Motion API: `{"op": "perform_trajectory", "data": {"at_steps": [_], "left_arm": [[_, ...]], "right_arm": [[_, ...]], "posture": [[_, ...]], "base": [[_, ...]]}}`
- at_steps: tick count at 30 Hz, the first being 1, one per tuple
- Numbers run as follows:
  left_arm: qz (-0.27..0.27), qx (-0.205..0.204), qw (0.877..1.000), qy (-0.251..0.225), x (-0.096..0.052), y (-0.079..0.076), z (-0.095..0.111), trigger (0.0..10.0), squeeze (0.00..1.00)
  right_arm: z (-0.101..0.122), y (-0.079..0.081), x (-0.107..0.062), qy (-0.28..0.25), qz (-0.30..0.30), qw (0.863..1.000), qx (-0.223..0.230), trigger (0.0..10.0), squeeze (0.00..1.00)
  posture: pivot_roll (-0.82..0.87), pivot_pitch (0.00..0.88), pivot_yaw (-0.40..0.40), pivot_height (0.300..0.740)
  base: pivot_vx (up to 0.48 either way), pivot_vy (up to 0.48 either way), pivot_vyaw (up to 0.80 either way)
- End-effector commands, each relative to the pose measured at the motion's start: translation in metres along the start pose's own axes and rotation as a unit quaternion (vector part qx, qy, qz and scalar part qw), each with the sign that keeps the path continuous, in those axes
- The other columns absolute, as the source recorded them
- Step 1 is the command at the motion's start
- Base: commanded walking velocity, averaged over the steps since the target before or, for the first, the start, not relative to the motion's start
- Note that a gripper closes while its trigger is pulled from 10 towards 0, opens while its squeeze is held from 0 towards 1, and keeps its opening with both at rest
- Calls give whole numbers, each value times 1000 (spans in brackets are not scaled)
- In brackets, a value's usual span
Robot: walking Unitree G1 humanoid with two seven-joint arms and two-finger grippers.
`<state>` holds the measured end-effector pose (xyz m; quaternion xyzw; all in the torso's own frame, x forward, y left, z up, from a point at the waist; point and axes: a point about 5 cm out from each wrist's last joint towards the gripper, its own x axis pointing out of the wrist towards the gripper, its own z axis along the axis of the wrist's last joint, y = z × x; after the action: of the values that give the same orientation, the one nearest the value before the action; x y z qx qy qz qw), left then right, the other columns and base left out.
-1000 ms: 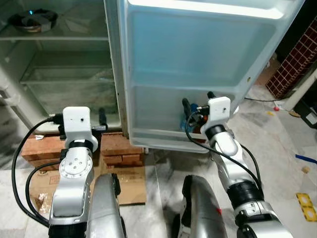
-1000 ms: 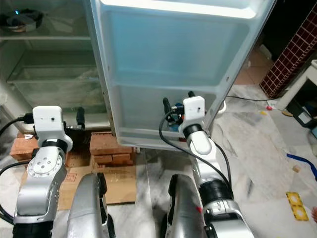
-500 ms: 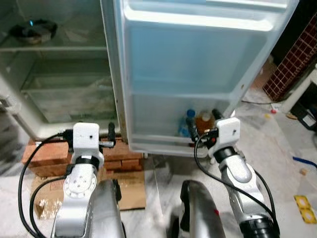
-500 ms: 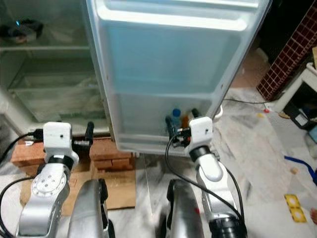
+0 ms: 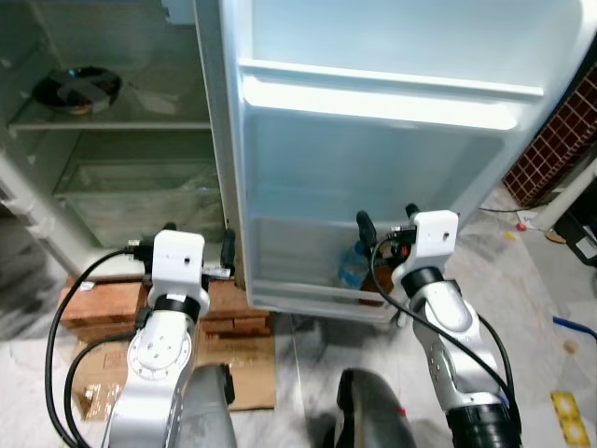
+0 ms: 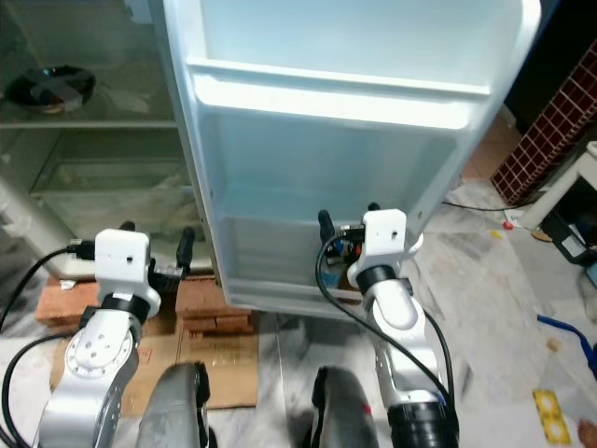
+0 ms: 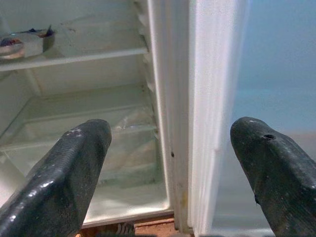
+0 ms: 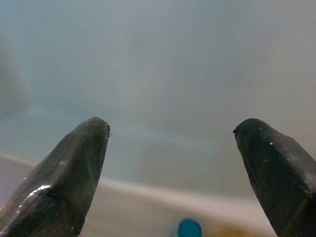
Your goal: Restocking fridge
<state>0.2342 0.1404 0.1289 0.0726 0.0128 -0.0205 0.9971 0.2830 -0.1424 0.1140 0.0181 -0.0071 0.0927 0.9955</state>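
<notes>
The fridge door (image 5: 373, 149) stands open in front of me, its white shelves facing me. In its lowest bin (image 5: 298, 280) stands a bottle with a blue cap (image 5: 351, 271), partly hidden behind my right arm. My right gripper (image 5: 386, 215) is held open just in front of that bin with nothing between its fingers. In the right wrist view the blue cap (image 8: 189, 228) sits low between the fingertips (image 8: 84, 148). My left gripper (image 7: 170, 126) is open and empty, facing the door's hinge edge (image 7: 173, 108).
The fridge interior (image 5: 112, 177) on the left has a glass shelf with a dark round dish (image 5: 79, 89) and a clear drawer below. The fridge rests on bricks (image 5: 93, 299), with cardboard (image 5: 233, 359) on the marble floor. A brick-patterned wall (image 5: 550, 140) stands to the right.
The whole view has tilted upward. My right gripper came out of the bin, dropped below the bottles, and now sits higher in front of the bin. The left gripper has moved up.
</notes>
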Motion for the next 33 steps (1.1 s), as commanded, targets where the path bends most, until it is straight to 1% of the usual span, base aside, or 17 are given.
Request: {"op": "perform_trajectory", "data": {"at_steps": [1, 4, 7, 15, 28, 31, 33], "left_arm": [[-1, 1, 1000, -1, -1, -2, 1, 10000, 0], [-3, 1, 1000, -4, 2, -3, 2, 10000, 0], [-6, 0, 1000, -3, 3, -3, 2, 10000, 0], [-7, 0, 1000, -3, 3, -3, 2, 10000, 0], [-6, 1, 1000, -3, 4, -1, 2, 10000, 0], [-6, 0, 1000, -4, 5, -1, 3, 10000, 0], [-5, -1, 1000, -4, 5, -1, 3, 10000, 0]], "right_arm": [[7, -1, 1, -7, 0, 1000, 0, 10000, 0], [12, 2, 1, -17, 12, 1000, 1, 10000, 0], [12, 4, 1, -15, 12, 1000, 1, 10000, 0], [9, 4, 0, -2, 13, 1000, 2, 10000, 0], [7, 7, 0, 3, 14, 1000, 5, 10000, 0], [13, 5, 0, -17, 14, 1000, 0, 10000, 0], [15, 4, 1, -22, 10, 1000, 1, 10000, 0]], "posture": [[87, 0, -74, 661], [79, 0, -70, 661], [75, 0, -69, 661], [76, 0, -71, 661], [80, 0, -64, 661], [82, 0, -64, 661], [81, 0, -65, 674]], "base": [[0, 0, 0], [0, 0, 0], [0, 0, 0], [-256, 0, 0], [-271, 0, 0], [-86, 0, 0], [0, 0, 0]]}}
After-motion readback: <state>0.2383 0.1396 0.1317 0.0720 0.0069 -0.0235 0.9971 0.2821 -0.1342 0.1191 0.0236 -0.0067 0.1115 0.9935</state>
